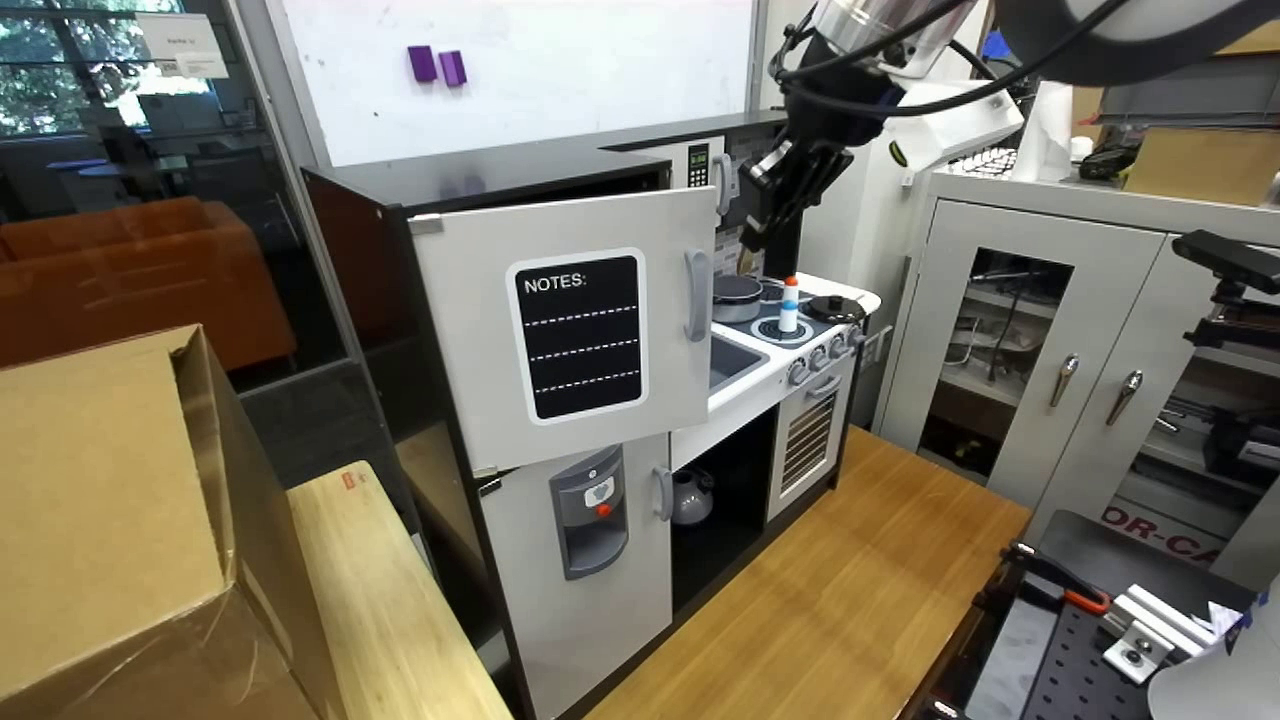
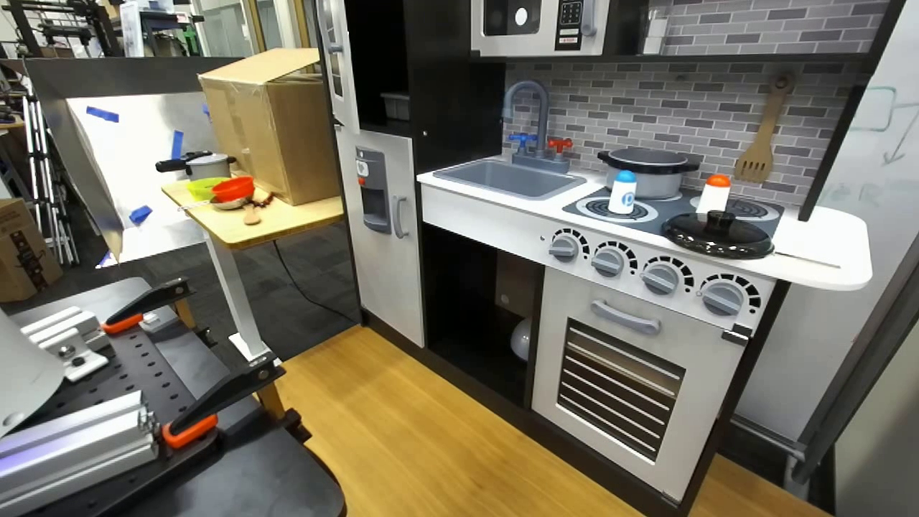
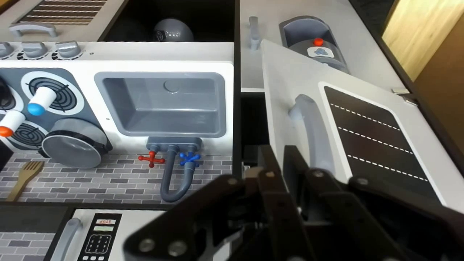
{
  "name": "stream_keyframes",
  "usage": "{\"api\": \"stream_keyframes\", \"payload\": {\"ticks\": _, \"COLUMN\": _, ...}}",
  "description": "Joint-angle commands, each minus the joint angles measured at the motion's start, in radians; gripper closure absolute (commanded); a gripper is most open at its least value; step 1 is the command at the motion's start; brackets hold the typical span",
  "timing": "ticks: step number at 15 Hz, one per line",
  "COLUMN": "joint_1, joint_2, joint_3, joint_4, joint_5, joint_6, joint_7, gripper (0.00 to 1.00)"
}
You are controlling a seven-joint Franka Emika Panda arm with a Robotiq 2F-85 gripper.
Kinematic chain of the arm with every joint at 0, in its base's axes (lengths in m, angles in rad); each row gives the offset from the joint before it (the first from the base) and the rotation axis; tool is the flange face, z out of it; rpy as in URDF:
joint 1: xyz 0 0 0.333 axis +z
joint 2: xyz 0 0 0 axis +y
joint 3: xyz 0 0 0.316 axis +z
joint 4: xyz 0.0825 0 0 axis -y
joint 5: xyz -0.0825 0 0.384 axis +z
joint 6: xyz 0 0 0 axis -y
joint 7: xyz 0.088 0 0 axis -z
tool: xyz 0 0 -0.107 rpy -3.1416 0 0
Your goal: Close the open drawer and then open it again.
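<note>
No open drawer shows; the open part is the upper fridge door (image 1: 672,390) of a toy kitchen. It stands ajar, white, with a black NOTES panel (image 1: 578,335) and a grey handle (image 1: 698,295). The door shows nearly edge-on in an exterior view (image 2: 343,79) and at a slant in the wrist view (image 3: 290,79), with its handle (image 3: 320,137). My gripper (image 1: 758,205) is in the air just past the door's free edge, near the microwave. In the wrist view my fingertips (image 3: 278,148) are a small gap apart, holding nothing visible; the door edge lines up behind that gap.
The lower fridge door (image 2: 388,280) is shut. The microwave (image 2: 542,25) is near the gripper. A sink (image 2: 513,176), a pot (image 2: 650,172), a black lid (image 2: 718,235) and two shakers (image 2: 623,192) are on the counter. A cardboard box (image 1: 110,520) stands beside the fridge.
</note>
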Motion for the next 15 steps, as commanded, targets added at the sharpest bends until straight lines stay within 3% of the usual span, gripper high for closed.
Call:
{"api": "stream_keyframes", "payload": {"ticks": 1, "joint_1": -0.003, "joint_2": -0.027, "joint_3": 0.007, "joint_4": -0.002, "joint_5": -0.008, "joint_6": -0.037, "joint_7": 0.013, "gripper": 0.97}}
{"api": "stream_keyframes", "payload": {"ticks": 2, "joint_1": 0.009, "joint_2": -0.039, "joint_3": 0.004, "joint_4": -0.004, "joint_5": 0.002, "joint_6": -0.050, "joint_7": 0.005, "gripper": 0.97}}
{"api": "stream_keyframes", "payload": {"ticks": 3, "joint_1": 0.025, "joint_2": -0.057, "joint_3": 0.000, "joint_4": -0.010, "joint_5": 0.015, "joint_6": -0.069, "joint_7": -0.004, "gripper": 0.70}}
{"api": "stream_keyframes", "payload": {"ticks": 4, "joint_1": 0.041, "joint_2": -0.075, "joint_3": -0.002, "joint_4": -0.013, "joint_5": 0.028, "joint_6": -0.089, "joint_7": -0.010, "gripper": 0.60}}
{"api": "stream_keyframes", "payload": {"ticks": 5, "joint_1": 0.021, "joint_2": -0.042, "joint_3": 0.004, "joint_4": -0.002, "joint_5": 0.008, "joint_6": -0.055, "joint_7": 0.000, "gripper": 0.79}}
{"api": "stream_keyframes", "payload": {"ticks": 8, "joint_1": 0.036, "joint_2": -0.075, "joint_3": 0.006, "joint_4": -0.011, "joint_5": 0.015, "joint_6": -0.080, "joint_7": -0.002, "gripper": 0.61}}
{"api": "stream_keyframes", "payload": {"ticks": 15, "joint_1": 0.036, "joint_2": -0.074, "joint_3": 0.005, "joint_4": -0.015, "joint_5": 0.015, "joint_6": -0.080, "joint_7": -0.002, "gripper": 0.60}}
